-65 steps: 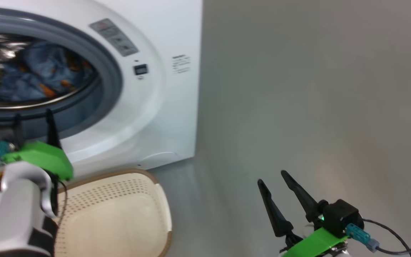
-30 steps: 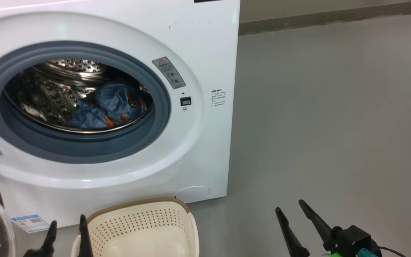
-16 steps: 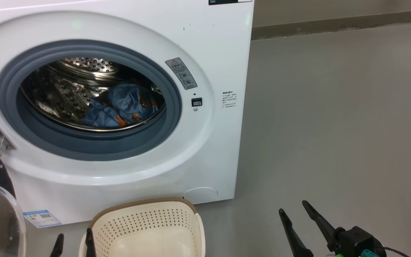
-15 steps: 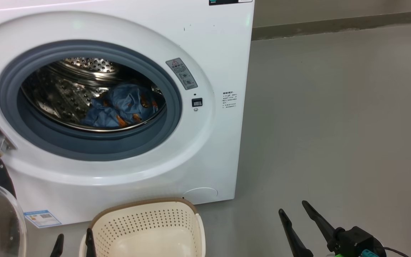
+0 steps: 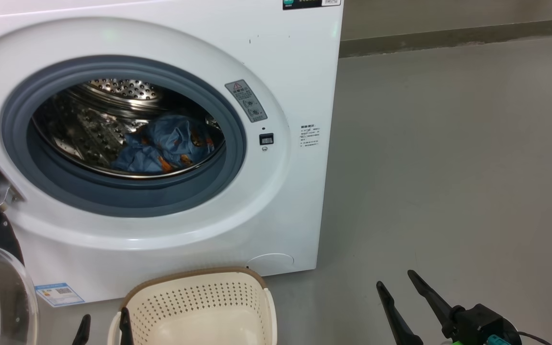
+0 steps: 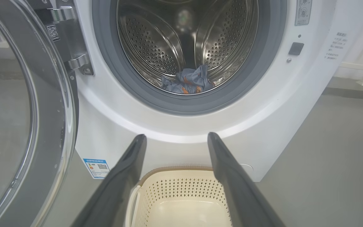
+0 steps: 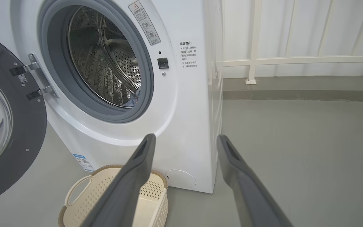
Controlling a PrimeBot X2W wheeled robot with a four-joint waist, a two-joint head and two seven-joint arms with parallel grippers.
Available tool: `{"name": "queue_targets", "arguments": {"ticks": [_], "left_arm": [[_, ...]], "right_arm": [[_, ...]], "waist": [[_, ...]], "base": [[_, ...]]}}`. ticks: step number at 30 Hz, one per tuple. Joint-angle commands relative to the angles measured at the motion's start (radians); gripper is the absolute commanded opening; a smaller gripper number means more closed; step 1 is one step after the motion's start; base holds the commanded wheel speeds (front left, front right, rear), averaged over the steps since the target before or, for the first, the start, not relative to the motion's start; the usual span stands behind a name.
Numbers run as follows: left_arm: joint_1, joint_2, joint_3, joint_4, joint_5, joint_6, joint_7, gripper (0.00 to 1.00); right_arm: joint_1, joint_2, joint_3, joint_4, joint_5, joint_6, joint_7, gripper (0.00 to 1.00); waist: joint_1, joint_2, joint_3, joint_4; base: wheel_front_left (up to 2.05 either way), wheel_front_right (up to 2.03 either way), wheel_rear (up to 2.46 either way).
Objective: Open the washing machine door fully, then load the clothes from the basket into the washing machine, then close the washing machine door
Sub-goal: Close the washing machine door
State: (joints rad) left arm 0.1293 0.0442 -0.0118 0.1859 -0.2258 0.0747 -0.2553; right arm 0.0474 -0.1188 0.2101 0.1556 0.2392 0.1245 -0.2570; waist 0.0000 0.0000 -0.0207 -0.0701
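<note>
Since the clothes (image 5: 168, 146) are lying at the bottom of the drum (image 5: 89, 124) and the basket (image 5: 199, 280) is looking empty, closing is coming up. The left gripper (image 6: 175, 137) should be pushing the open door (image 7: 27, 135) by its black rim, sweeping steadily till latching. It and the right gripper (image 7: 185, 137) are hanging wide apart, holding and touching nothing.

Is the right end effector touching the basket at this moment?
Apart. In the head view, bare grey floor separates the right end effector from the basket.
</note>
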Motion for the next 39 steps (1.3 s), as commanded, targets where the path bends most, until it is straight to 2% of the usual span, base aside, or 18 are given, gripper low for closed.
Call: {"name": "queue_targets", "arguments": {"ticks": [1, 23, 39], "left_arm": [[-0.009, 0.006, 0.033, -0.022, -0.008, 0.000, -0.006, 1.00], [0.000, 0.006, 0.019, -0.008, -0.003, -0.010, -0.006, 1.00], [-0.004, 0.006, 0.021, -0.008, -0.011, -0.010, -0.006, 1.00]], "right_arm": [[-0.025, -0.011, 0.019, -0.019, -0.004, 0.006, -0.005, 1.00], [-0.064, -0.042, 0.011, 0.005, 0.000, 0.006, -0.005, 1.00], [-0.064, -0.034, 0.000, 0.001, -0.004, 0.006, -0.005, 1.00]], "waist": [[0.0000, 0.0000, 0.000, 0.000], [0.0000, 0.0000, -0.023, 0.002], [0.0000, 0.0000, -0.019, -0.004]], "base": [[0.00, 0.00, 0.00], [0.00, 0.00, 0.00], [0.00, 0.00, 0.00]]}}
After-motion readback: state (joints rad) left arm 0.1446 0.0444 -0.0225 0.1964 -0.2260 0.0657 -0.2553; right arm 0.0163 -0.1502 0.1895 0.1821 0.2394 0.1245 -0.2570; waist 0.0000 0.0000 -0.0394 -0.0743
